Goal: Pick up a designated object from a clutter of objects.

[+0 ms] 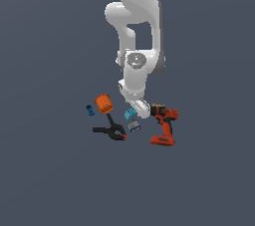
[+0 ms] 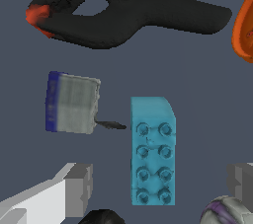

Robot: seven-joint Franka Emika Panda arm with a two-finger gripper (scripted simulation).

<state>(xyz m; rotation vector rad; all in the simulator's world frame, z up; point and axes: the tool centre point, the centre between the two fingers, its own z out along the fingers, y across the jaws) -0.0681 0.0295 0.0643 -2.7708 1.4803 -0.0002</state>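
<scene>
Nearest you, the fingers (image 2: 79, 188) stand spread, one on each side of the teal studded block (image 2: 152, 151), which lies flat on the worktop (image 2: 207, 94) beside the grey block (image 2: 71, 102) and below the black clamp (image 2: 128, 13); you would judge this straddle to be preparation for closing.

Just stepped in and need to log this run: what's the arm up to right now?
A single simulated arm has its gripper low over a small pile of clutter, jaws open on either side of the teal block. Nothing is gripped yet; the block lies flat, studs up. Beside it sits a small grey block, with the black clamp beyond. In the exterior view, the orange cylinder and a tiny blue piece lie to the left and the red drill to the right.
</scene>
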